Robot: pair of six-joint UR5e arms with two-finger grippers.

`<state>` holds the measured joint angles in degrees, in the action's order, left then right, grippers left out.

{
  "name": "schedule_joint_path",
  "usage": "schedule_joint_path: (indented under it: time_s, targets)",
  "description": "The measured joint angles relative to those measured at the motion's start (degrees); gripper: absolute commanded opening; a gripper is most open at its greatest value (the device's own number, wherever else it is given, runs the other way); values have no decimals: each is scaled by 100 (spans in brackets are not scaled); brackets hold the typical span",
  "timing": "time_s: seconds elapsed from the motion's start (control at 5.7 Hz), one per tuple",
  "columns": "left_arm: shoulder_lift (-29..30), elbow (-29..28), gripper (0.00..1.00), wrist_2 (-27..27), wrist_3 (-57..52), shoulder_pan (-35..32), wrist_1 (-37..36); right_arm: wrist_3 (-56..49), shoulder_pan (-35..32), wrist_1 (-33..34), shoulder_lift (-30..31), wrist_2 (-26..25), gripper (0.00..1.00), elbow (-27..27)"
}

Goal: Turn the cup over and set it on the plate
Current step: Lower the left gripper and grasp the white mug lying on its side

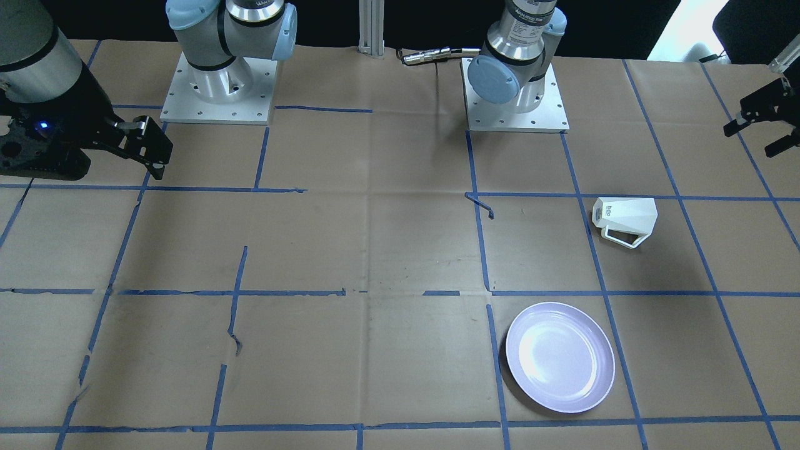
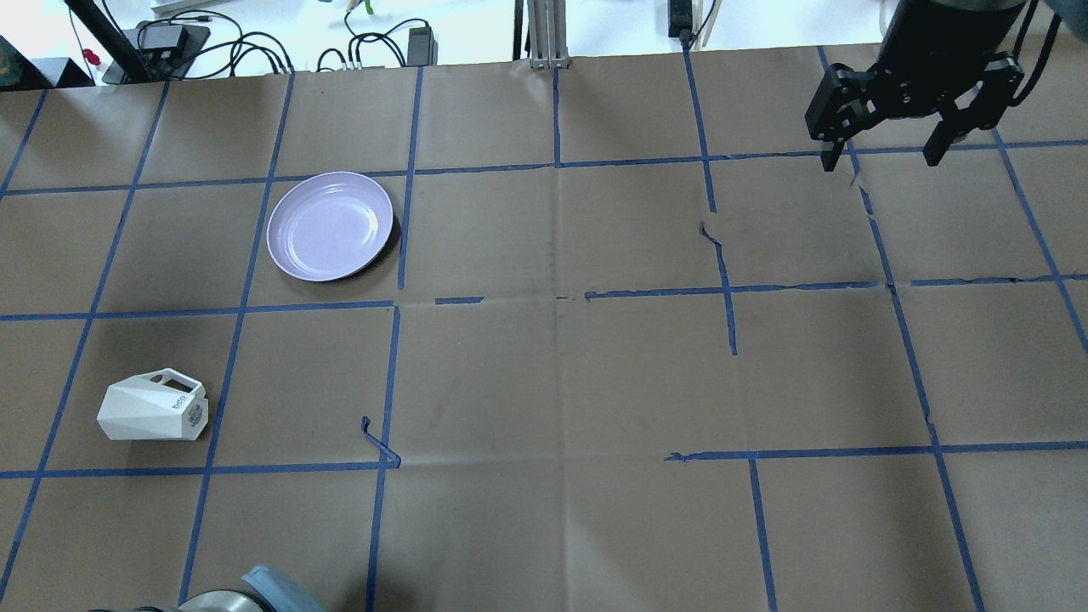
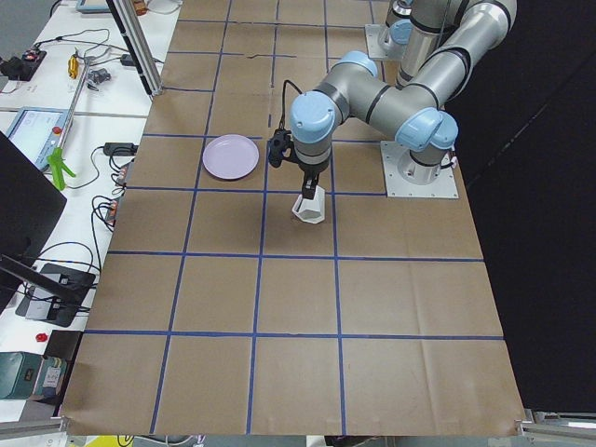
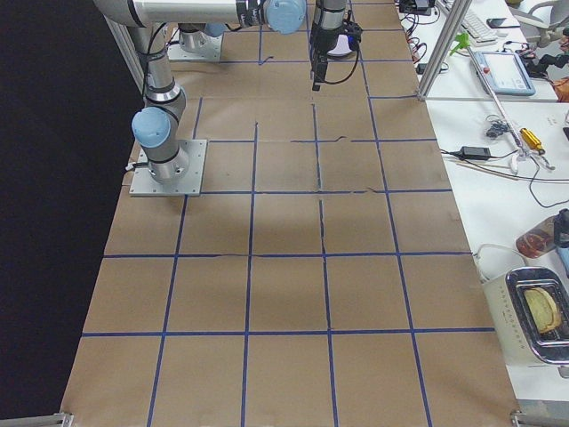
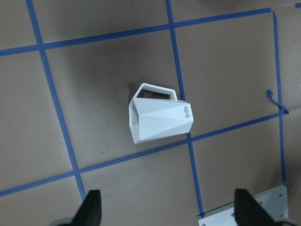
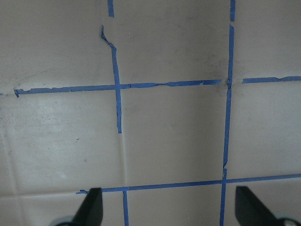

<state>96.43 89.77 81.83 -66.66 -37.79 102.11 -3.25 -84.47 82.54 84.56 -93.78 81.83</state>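
The white faceted cup (image 1: 625, 220) lies on its side on the brown paper, with its handle out to one side. It also shows in the overhead view (image 2: 153, 410) and in the left wrist view (image 5: 160, 120). The lavender plate (image 1: 560, 356) sits empty about one grid square away, also seen from overhead (image 2: 330, 225). My left gripper (image 5: 169, 209) is open and empty, hovering well above the cup; the exterior left view shows the gripper (image 3: 307, 186) right over it. My right gripper (image 2: 882, 160) is open and empty, far across the table over bare paper.
Brown paper with a blue tape grid (image 2: 557, 297) covers the table. The two arm bases (image 1: 219, 87) stand on metal plates at the robot's edge. An aluminium post (image 2: 544, 34) and cables lie at the far edge. A torn tape end (image 2: 378, 442) curls up near the cup.
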Motion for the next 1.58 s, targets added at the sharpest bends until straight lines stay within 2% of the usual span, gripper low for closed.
schedule_joint_path:
  time_s: [0.53, 0.88, 1.23, 1.58]
  targets:
    - [1690, -33, 99, -1134, -1271, 595, 553, 0, 0, 5, 0, 0, 100, 0]
    - [2488, -42, 99, -1707, -1953, 698, 1242, 0, 0, 0, 0, 0, 100, 0]
    - [3112, -67, 99, -1845, -2433, 858, 1553, 0, 0, 0, 0, 0, 100, 0]
    - [3432, -59, 99, -1983, -2505, 998, 2071, 0, 0, -1, 0, 0, 100, 0]
